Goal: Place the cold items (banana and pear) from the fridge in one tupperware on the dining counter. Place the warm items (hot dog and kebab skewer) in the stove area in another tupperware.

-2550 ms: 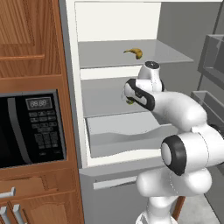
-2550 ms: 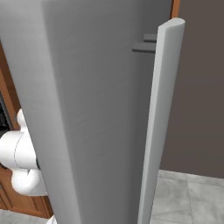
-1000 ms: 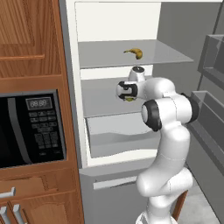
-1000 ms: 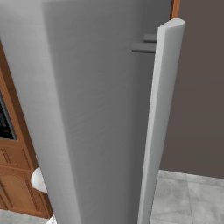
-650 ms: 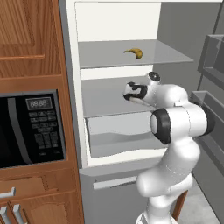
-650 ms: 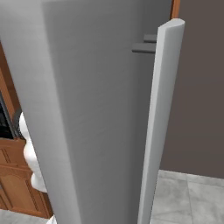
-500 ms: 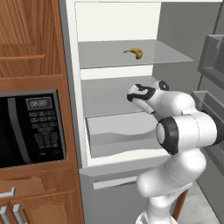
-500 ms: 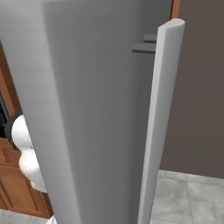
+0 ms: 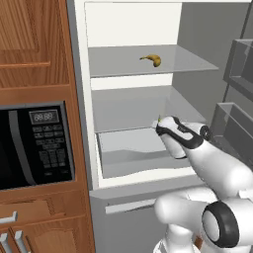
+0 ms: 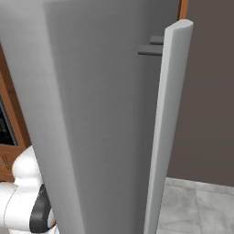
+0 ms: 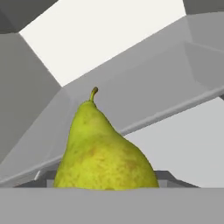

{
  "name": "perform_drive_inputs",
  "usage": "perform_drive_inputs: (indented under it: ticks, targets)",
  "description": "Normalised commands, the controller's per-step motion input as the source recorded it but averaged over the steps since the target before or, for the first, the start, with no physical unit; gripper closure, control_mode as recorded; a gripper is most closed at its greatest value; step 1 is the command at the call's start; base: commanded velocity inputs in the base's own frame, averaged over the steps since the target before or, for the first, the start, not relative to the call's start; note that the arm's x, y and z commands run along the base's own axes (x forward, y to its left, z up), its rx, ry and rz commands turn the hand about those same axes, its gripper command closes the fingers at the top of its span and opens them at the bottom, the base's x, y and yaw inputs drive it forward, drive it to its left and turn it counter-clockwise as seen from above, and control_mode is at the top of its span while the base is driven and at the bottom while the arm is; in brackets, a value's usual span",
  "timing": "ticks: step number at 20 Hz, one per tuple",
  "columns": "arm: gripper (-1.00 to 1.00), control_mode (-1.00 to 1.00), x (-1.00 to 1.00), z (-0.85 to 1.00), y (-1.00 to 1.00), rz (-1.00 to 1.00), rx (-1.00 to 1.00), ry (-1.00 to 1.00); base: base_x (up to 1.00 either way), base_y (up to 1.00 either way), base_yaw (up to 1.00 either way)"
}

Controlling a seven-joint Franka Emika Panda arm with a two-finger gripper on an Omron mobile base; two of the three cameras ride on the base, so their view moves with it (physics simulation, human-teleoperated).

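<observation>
Evidently clamped on the pear (image 11: 105, 153), with the jaws of the gripper (image 9: 160, 125) closed partway round the fruit's broad lower half and the stem pointing up and away in the hand view. Held in the air inside the fridge (image 9: 123, 24), just above the front of the grey drawer bin (image 9: 128, 153) and below the shelf carrying the banana (image 9: 151, 60), well apart from it. Probably light and firm, yet smooth-skinned and tapered, so liable to slip toward the narrow neck if pinched there; better taken across the widest part, as now. Easily bruised as well, so no squeezing harder than needed. Worth carrying level and unhurried out past the open door, then lowering right into the tupperware rather than dropping. As for the banana: light, a little soft, best pinched across the middle of its curve, not at the dark ends.
</observation>
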Motion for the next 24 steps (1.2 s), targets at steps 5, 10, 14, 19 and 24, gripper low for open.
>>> perform_drive_inputs:
  ticks: [5, 10, 14, 19, 24]
  targets:
    - [1.0, -1.0, -1.0, 1.0, 0.0, 0.05, -0.39, 0.1, 0.0, 0.0, 0.0]
    - [1.0, -1.0, -1.0, 1.0, 0.0, 0.06, -0.41, 0.17, 0.0, 0.0, 0.0]
    - [1.0, -1.0, -1.0, 0.22, -0.01, 0.09, -0.41, 0.33, 0.0, 0.0, 0.0]
    - [1.0, -1.0, -0.82, -0.63, -0.26, 0.05, -0.14, 0.14, 0.0, 0.0, 0.0]
    - [1.0, -1.0, -0.37, -0.22, -0.27, 0.02, 0.04, -0.06, 0.0, 0.0, 0.0]
